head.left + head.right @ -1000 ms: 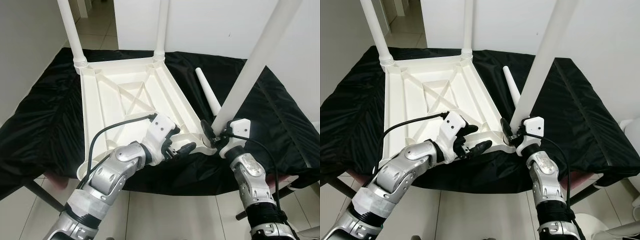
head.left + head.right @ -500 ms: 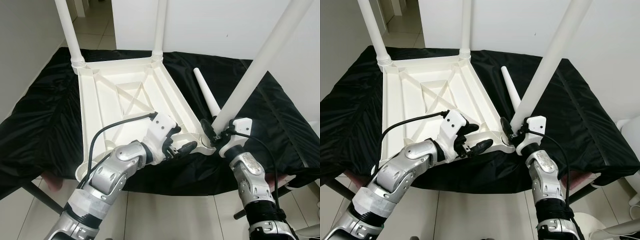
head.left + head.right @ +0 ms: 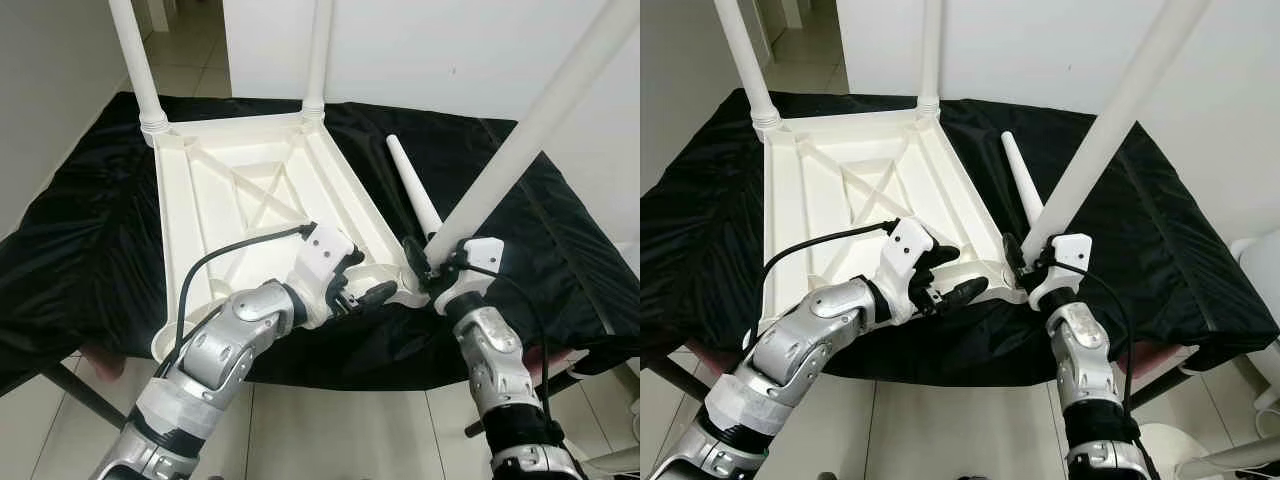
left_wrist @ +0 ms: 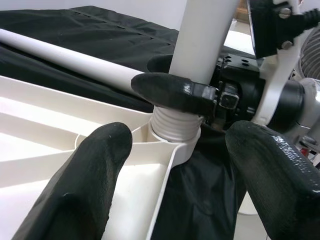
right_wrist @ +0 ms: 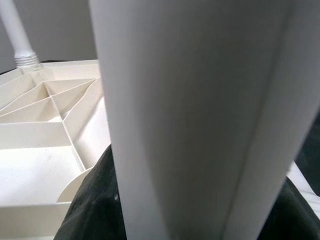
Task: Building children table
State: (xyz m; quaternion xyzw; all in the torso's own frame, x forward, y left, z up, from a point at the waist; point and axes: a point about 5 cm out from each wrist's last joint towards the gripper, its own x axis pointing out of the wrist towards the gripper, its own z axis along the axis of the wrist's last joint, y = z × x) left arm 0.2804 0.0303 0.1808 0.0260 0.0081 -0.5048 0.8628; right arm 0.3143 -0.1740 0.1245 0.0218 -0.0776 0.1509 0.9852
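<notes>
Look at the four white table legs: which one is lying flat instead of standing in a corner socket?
The loose leg lying on the black cloth, beside the upturned tabletop; the other three stand in corner sockets.

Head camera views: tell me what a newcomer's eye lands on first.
First, the white table top, lying upside down on the black cloth, with two legs standing at its far corners. Next, the right tool gripping the base of a tilted third leg at the near right corner socket, with the left tool open at the near edge beside it. A loose fourth leg lies on the cloth.
</notes>
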